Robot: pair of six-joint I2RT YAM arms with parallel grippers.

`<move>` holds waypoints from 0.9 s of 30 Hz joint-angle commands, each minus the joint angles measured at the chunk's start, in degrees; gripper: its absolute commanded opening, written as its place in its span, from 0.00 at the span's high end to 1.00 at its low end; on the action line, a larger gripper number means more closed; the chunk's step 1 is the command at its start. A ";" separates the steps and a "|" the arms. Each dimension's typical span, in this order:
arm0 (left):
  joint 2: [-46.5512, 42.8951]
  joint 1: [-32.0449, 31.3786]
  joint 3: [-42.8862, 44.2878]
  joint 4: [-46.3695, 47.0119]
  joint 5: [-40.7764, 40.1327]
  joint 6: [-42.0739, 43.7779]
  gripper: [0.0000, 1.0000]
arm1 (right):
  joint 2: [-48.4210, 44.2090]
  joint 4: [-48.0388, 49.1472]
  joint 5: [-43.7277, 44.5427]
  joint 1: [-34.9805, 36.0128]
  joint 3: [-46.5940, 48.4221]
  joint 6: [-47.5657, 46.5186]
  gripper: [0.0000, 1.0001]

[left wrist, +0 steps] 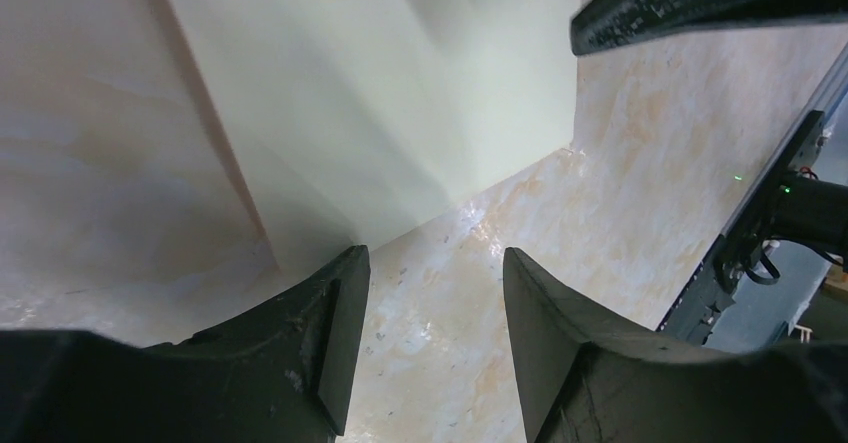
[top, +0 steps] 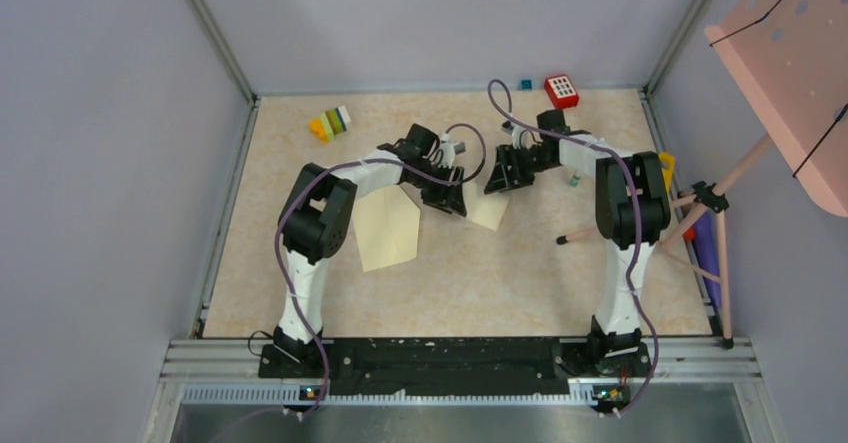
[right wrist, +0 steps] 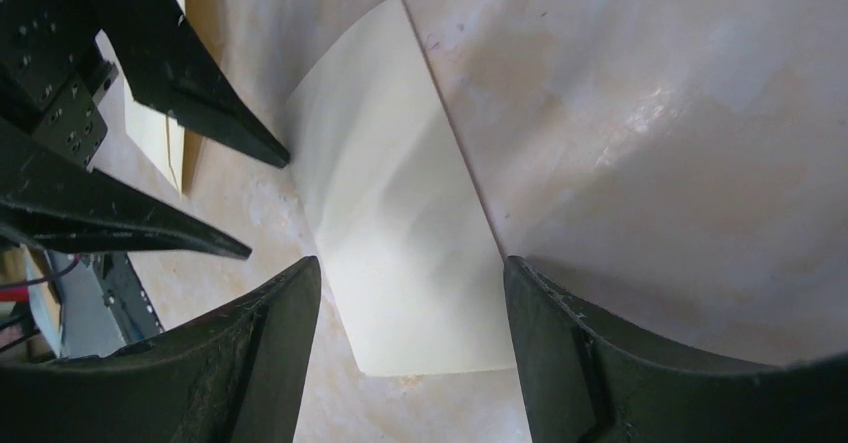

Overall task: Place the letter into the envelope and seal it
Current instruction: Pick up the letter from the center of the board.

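Left tool (left wrist: 435, 255) and right tool (right wrist: 410, 265) are open, holding nothing; pinching could crumple the flat cream paper letter (right wrist: 400, 193).

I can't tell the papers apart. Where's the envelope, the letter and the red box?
envelope (top: 388, 231), top view, its middle
letter (right wrist: 400, 223), right wrist view, its middle
red box (top: 562, 90), top view, its top

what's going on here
Both arms are working over a small cream paper sheet on the beige marbled table. The right gripper is open, its fingers either side of the sheet; the left gripper, also open, sits close by. The pale cream-yellow pointed-flap paper envelope lies to the left, sheet not yet inside.
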 commanded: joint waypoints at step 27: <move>0.44 0.39 1.88 -4.78 -12.43 0.85 0.41 | -9.97 -7.33 -0.35 -2.34 -4.42 0.46 0.30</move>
